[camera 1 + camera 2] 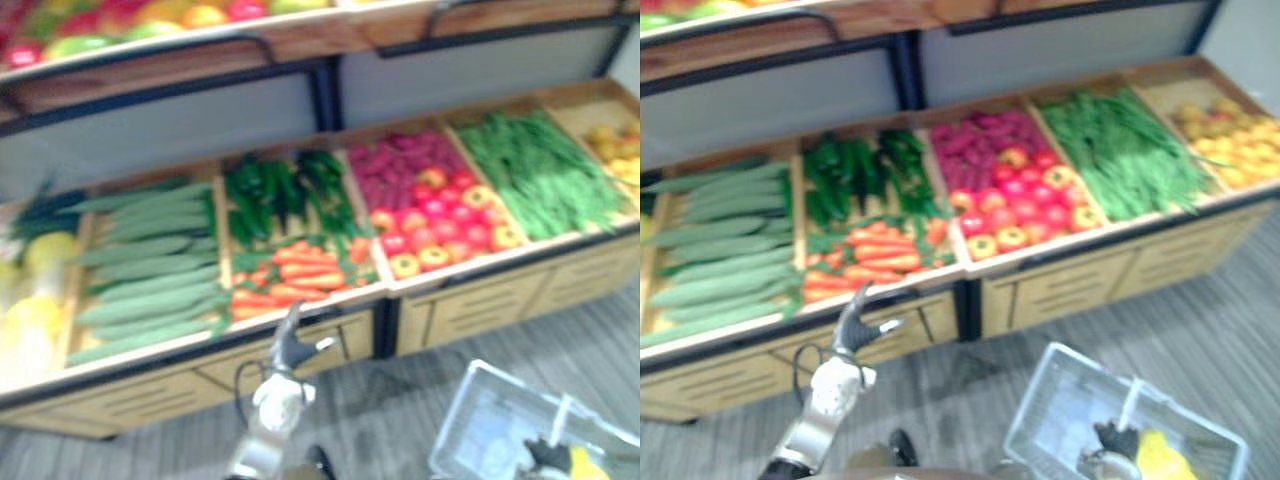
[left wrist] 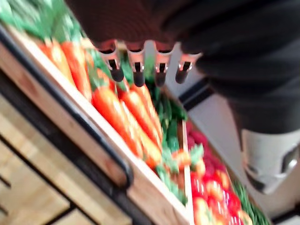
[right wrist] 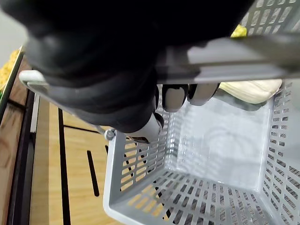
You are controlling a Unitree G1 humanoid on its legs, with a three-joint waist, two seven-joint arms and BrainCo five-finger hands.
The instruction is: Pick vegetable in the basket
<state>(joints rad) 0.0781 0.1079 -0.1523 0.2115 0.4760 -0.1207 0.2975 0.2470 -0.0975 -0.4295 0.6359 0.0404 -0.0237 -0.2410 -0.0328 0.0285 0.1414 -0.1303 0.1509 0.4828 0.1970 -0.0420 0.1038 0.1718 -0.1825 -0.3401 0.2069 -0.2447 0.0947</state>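
Status: early, no pick made on this reach. Saw left hand (image 1: 288, 348) raised at the front edge of the produce stand (image 1: 480, 300), fingers (image 2: 137, 70) straight and apart, empty, hovering just above the carrots (image 2: 117, 117) with no contact visible. Read right hand (image 3: 108, 84) as curled round the basket handle (image 3: 243, 56), carrying the grey basket (image 3: 140, 206) low on the robot's right, well apart from the stand. Spotted a pale yellow item (image 3: 248, 89) lying in the basket against one wall; couldn't tell its kind. Judged carrots the likely target. Judged remaining work as: close on a carrot, lift clear of the compartment, carry across, release into basket.

Materials:
- Noted basket as hard grey plastic, rectangular, walls and floor slotted, smooth rim, flat bar handle.
- Noted carrots as orange tapered cones with green tops, smooth-skinned, piled side by side at the front of their compartment. Judged them firm and liable to roll under a shallow pinch.
- Logged dark green peppers (image 1: 270, 190) behind them in the same compartment, and long ridged-looking cucumbers (image 1: 150, 270) stacked one compartment over on the robot's left.
- Logged round red and yellow-red produce (image 1: 440, 225) on the right, purple-red pieces (image 1: 400, 165) behind it, then a heap of thin green stalks (image 1: 540, 170); couldn't say beans or leaves.
- Recorded stand as pale wood with thin dividers, black front edge, drawer-style panels below.
- Recorded floor (image 1: 400, 400) as grey, striped.
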